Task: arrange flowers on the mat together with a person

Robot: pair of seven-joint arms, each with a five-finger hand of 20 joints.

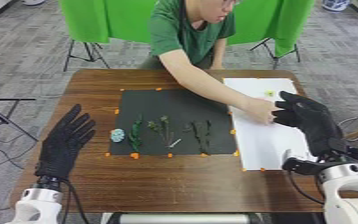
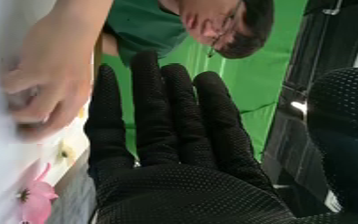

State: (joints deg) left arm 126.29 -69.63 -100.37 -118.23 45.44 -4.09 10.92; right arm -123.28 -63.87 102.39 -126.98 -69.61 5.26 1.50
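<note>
Flowers (image 1: 117,135), with 1 pale-blue bunch at the end, lie in a row with green stems (image 1: 135,134) on the dark mat (image 1: 144,102) in the head view; the robot's left hand (image 1: 66,138) is open beside it, and a person's hand (image 1: 261,110) works over the white sheet (image 1: 262,152), close to the right hand (image 1: 305,111). In the right wrist view, the right hand's fingers are straight and slightly spread, pinching nothing; a pink flower (image 2: 39,201) and a yellow flower (image 2: 66,151) sit near the person's blurred fingers. Best wait for that hand to clear, then pinch 1 stem gently, sparing petals
</note>
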